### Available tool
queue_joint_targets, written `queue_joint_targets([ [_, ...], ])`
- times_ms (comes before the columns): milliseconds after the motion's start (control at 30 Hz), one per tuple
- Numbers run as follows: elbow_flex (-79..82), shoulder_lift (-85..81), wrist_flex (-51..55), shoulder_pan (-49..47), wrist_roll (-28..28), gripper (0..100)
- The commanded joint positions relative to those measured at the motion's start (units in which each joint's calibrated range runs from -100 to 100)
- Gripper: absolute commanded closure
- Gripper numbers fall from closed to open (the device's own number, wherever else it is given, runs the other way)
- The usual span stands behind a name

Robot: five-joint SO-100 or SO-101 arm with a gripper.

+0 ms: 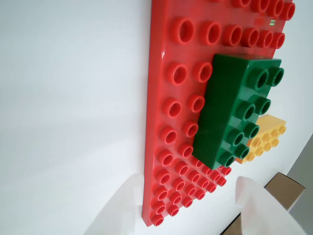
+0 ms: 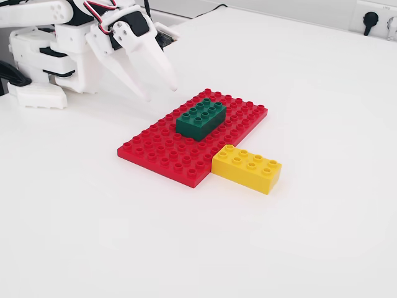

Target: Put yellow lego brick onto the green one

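Observation:
The yellow lego brick [image 2: 247,166] lies on the white table against the near right edge of the red baseplate [image 2: 161,152]; in the wrist view the yellow lego brick [image 1: 264,139] peeks out behind the green one. The green brick [image 2: 200,117] sits studs up on the baseplate; in the wrist view the green brick [image 1: 234,110] stands on the red baseplate [image 1: 176,122]. My white gripper [image 2: 160,92] hovers open above and to the left of the plate, holding nothing. Both pale fingertips [image 1: 266,205] show blurred at the bottom of the wrist view.
The arm's white base [image 2: 43,62] stands at the upper left. A wall socket [image 2: 372,18] is at the far right edge. A brown cardboard piece [image 1: 283,191] shows beyond the table edge in the wrist view.

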Motion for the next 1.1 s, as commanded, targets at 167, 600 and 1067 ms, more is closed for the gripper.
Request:
queue_joint_targets([
  [167,-0.20,-0.27,0.41,0.33,0.05,79],
  [600,-0.20,-0.27,0.41,0.33,0.05,79],
  [1067,-0.20,-0.27,-0.37,0.33,0.05,79],
])
